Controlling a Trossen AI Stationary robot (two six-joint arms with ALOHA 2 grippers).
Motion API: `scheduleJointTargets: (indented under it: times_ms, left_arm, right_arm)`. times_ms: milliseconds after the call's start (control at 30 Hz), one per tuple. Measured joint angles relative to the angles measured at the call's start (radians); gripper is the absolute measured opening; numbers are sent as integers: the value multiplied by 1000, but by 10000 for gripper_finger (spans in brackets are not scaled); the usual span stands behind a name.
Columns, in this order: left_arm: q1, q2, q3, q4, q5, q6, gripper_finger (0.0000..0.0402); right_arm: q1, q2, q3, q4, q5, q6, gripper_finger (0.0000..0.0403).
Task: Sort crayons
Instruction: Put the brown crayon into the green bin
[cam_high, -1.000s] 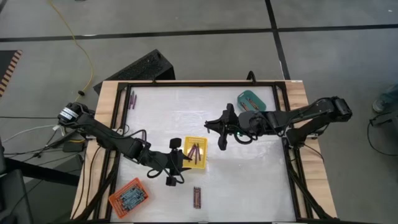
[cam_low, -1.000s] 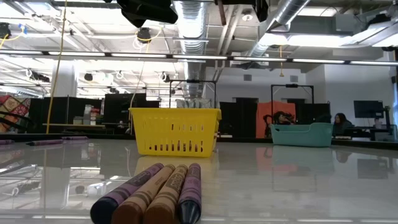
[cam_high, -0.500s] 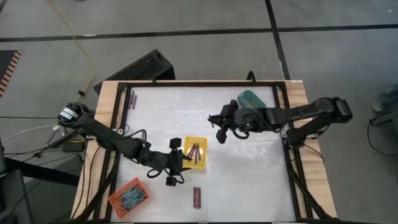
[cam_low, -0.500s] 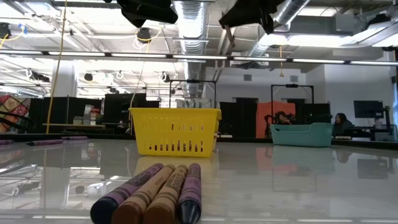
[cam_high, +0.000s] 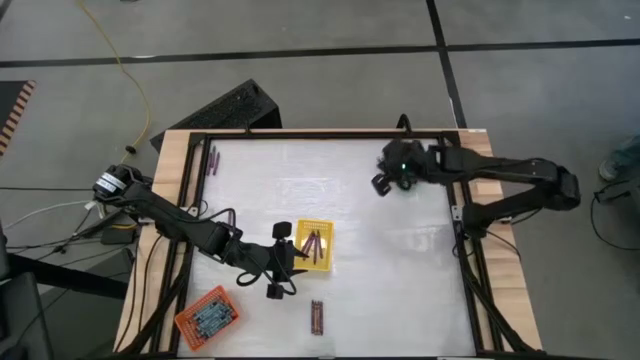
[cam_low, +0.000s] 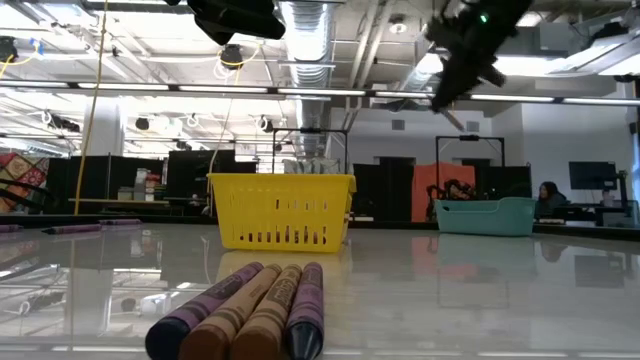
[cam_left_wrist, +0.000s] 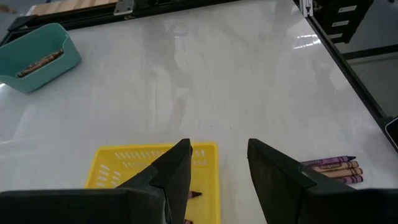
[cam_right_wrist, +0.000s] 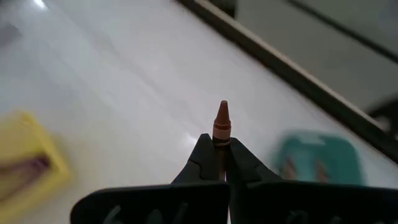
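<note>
**High view: right arm carries a brown crayon above the teal tray**

High view shows the right gripper raised over the far right part of the white table, covering the teal plastic tray there. Its right wrist view shows the 2 fingers closed tight on a thin brown wax crayon, tip pointing away from the wrist, with the teal plastic tray blurred just beyond and holding other sticks.

Near the table's middle, the left gripper hovers at the near left edge of the small yellow slotted plastic basket. Its fingers stand apart with nothing between them. Reddish and purple crayons lie inside that basket.

4 crayons, purple and brown, lie side by side on the table near the front edge. An orange plastic tray sits at the front left corner, and 2 purple crayons lie at the far left edge.
</note>
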Motion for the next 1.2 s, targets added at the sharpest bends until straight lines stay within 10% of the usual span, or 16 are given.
scheduleJointTargets:
  times_ms: [567,1200]
  left_arm:
    - [0,0,0,-2,0,0,148]
    - [0,0,0,-4,0,0,148]
  right_arm:
    - [-478,242,0,-203,-244,-392,0]
    - [-559,354,0,-148,-324,-466,54]
